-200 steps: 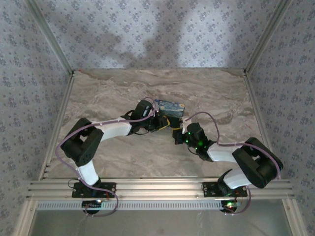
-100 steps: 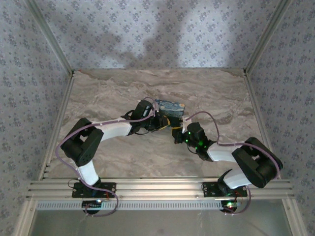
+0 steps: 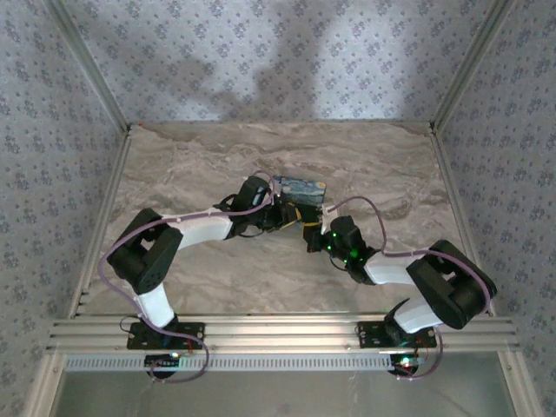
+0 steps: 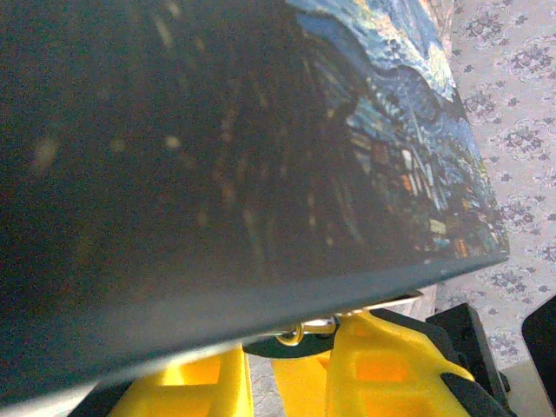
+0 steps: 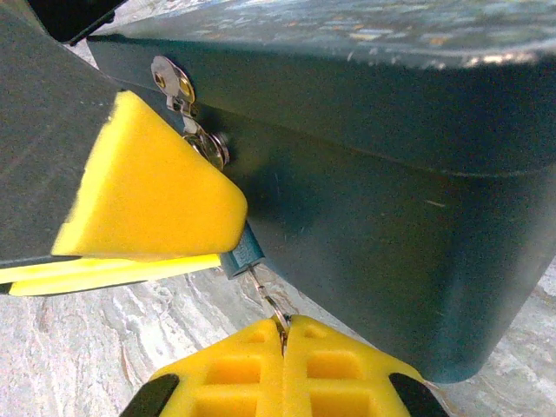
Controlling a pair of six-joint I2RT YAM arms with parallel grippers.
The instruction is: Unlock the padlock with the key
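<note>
Teal-painted metal makes up the padlock [image 5: 241, 249], a very small body hanging from the silver hasp [image 5: 174, 80] on the near, 6 o'clock face of the blue box [image 3: 298, 188], which stands slightly toward 12 o'clock of the marble-patterned worktop [image 3: 200, 165] centre. The left gripper [image 4: 291, 356] reaches in from 9 o'clock and appears clamped on the padlock body, its yellow pads on either side of it. The right gripper [image 5: 282, 328] reaches in from 5 o'clock with its yellow pads pressed fully together, pinching the key [image 5: 269, 300] by its ring end. The thin silvery shaft runs from there toward 11 o'clock into the underside of the padlock. Judged from its size and material, the padlock should be light, rigid and smooth, free to swing on its thin shackle unless braced, so it is best taken across the flat sides of the body, clear of the keyway. The key is judged stiff but slender, easily bent or slipped if twisted off its axis. It is best taken at the bow, flat between the pads, and turned in line with the shaft. No brand, label or legible writing is found on the padlock, key or hasp. The box bears only a swirling night-sky painting print, without readable text.
</note>
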